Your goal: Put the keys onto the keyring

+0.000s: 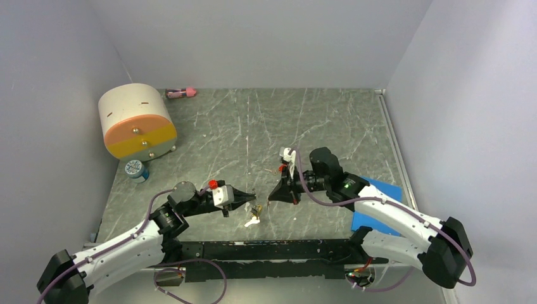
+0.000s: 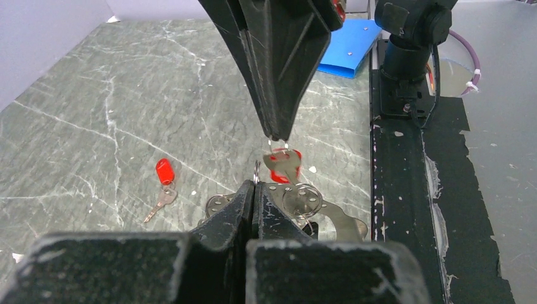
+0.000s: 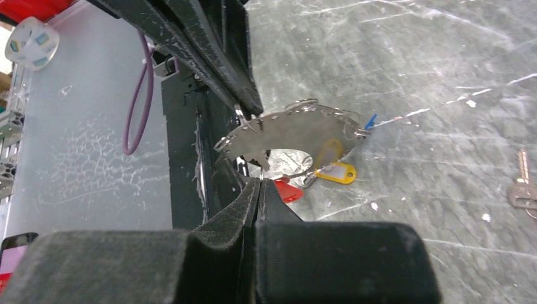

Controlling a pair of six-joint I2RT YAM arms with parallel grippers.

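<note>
The keyring [image 3: 297,130] is mid-table near the front edge, pinched by my left gripper [image 2: 254,190]. My right gripper [image 3: 258,187] is pressed together on a red key [image 2: 283,166] at the ring. Threading looks unfinished: a second red key [image 2: 163,172] lies loose.

Smooth grey-green stone-patterned tabletop [image 2: 95,126], white-veined, with a faint sheen. Bright, reflective flat saw-toothed silver metal keyring plate [image 3: 297,130]. Glossy plastic on the small red-headed metal keys [image 2: 164,171]. Matt black, finely grained fingers on the left pincer [image 2: 254,187] and right pincer [image 3: 259,183]. Matt blue sheet [image 2: 351,41].
</note>
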